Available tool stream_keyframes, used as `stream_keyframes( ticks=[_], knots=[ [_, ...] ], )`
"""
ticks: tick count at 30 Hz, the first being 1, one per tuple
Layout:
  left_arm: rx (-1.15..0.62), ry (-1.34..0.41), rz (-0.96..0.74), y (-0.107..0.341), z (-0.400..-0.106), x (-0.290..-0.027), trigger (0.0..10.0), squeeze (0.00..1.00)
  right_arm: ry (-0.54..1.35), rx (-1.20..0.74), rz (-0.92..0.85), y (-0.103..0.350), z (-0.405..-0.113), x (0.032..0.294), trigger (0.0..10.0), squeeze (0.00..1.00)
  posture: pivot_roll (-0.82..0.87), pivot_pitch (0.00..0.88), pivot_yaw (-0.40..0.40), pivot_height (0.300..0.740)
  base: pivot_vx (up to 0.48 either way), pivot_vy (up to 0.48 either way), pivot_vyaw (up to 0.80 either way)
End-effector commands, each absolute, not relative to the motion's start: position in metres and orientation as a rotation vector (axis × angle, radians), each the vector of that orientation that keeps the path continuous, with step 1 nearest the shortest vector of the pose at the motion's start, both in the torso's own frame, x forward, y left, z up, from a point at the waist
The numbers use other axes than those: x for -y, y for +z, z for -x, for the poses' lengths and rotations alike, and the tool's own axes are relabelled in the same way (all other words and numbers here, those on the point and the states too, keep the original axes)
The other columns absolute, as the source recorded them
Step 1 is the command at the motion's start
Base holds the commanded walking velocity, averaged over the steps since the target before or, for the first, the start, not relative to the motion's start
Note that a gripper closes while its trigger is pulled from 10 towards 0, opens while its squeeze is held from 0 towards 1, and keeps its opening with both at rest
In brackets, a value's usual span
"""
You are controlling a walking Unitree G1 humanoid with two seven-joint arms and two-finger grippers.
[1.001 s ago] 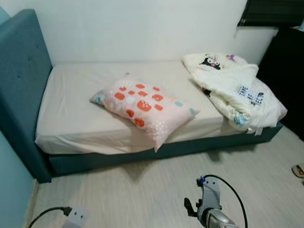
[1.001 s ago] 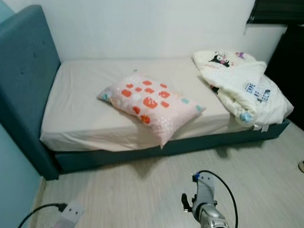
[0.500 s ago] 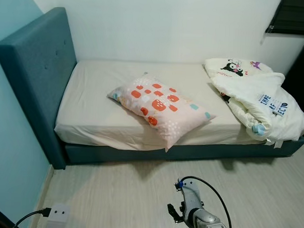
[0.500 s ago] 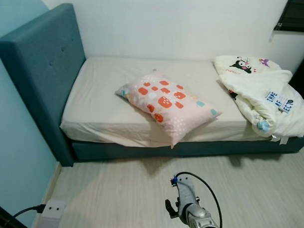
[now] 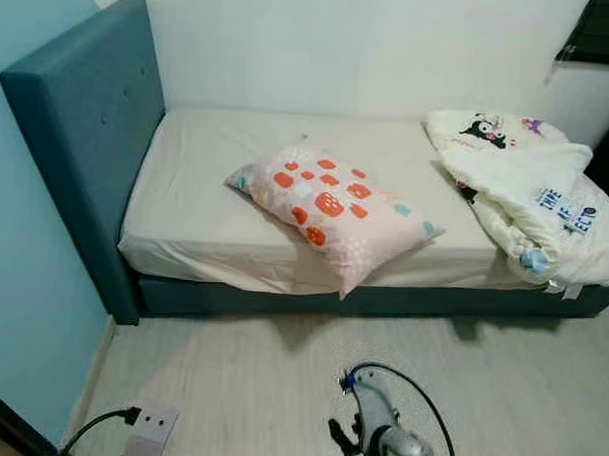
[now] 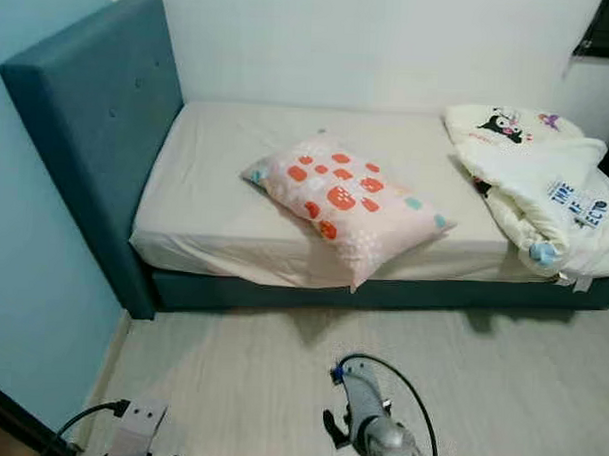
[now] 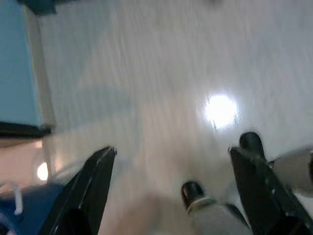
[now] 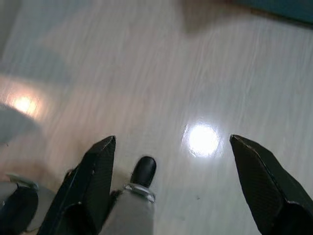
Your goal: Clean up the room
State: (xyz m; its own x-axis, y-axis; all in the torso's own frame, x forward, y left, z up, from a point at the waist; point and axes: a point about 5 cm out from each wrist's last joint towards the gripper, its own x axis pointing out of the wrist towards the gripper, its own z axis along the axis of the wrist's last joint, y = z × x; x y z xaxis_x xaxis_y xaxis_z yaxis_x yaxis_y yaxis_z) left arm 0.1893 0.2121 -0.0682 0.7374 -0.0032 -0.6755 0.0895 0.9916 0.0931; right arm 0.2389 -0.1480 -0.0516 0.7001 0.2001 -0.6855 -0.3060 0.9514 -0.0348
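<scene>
Floor [image 5: 279, 377] before the bed [image 5: 216, 185] is open. Mattress free near headboard [image 5: 83, 130]; pillow [image 5: 330, 209] mid-bed, blanket [image 5: 526, 196] piled at the foot end.

My silver right arm [image 5: 389, 441] hangs low in front of me, a black cable looping over its wrist, seen from my head camera. My silver left arm [image 5: 149, 435] sits low on my other side, with a black cable of its own running off its pale end. Seen from its wrist, my left gripper [image 7: 173, 183] points down with its two long black fingers [image 7: 95, 183] spread wide apart and nothing between them. My right gripper [image 8: 173, 183] likewise points down, its two long black fingers [image 8: 93, 181] held wide apart and empty. Both wrist pictures are blurred.
</scene>
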Motion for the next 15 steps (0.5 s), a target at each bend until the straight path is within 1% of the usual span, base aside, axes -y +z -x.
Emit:
stream_keyframes(
  ticks=[1, 2, 3, 4, 6, 9, 10, 15],
  knots=[
    [-0.698, -0.045, -0.071, -0.066, -0.189, -0.212, 10.0, 0.00, 0.232, -0.701, 0.110, -0.048, -0.241, 0.156, 10.0, 0.00, 0.01, 0.045, -0.025, 0.740, 0.000, 0.000, 0.00],
    [-0.698, -0.045, -0.071, -0.066, -0.189, -0.212, 10.0, 0.00, 0.232, -0.701, 0.110, -0.048, -0.241, 0.156, 10.0, 0.00, 0.01, 0.045, -0.025, 0.740, 0.000, 0.000, 0.00],
    [-0.649, -0.051, 0.019, -0.063, -0.190, -0.209, 10.0, 0.00, 0.205, -0.693, 0.049, -0.051, -0.235, 0.160, 10.0, 0.00, 0.02, 0.046, -0.029, 0.740, 0.000, 0.000, 0.00],
    [-0.649, -0.051, 0.019, -0.063, -0.190, -0.209, 10.0, 0.00, 0.205, -0.693, 0.049, -0.051, -0.235, 0.160, 10.0, 0.00, 0.02, 0.046, -0.029, 0.740, 0.000, 0.000, 0.00],
    [-0.611, -0.058, 0.076, -0.060, -0.192, -0.205, 10.0, 0.00, 0.199, -0.677, 0.059, -0.052, -0.232, 0.160, 10.0, 0.00, 0.02, 0.053, -0.032, 0.740, 0.000, 0.000, 0.00],
    [-0.572, -0.064, 0.106, -0.057, -0.196, -0.202, 10.0, 0.00, 0.182, -0.659, 0.040, -0.050, -0.233, 0.163, 10.0, 0.00, 0.02, 0.055, -0.034, 0.740, 0.000, 0.000, 0.00],
    [-0.498, -0.070, 0.138, -0.049, -0.204, -0.197, 10.0, 0.00, 0.169, -0.630, 0.035, -0.046, -0.236, 0.168, 10.0, 0.00, 0.01, 0.044, -0.043, 0.740, 0.000, 0.000, 0.00],
    [-0.476, -0.066, 0.164, -0.045, -0.210, -0.195, 10.0, 0.00, 0.172, -0.622, 0.042, -0.044, -0.238, 0.169, 10.0, 0.00, 0.01, 0.041, -0.050, 0.740, 0.000, 0.000, 0.00]
  ],
)
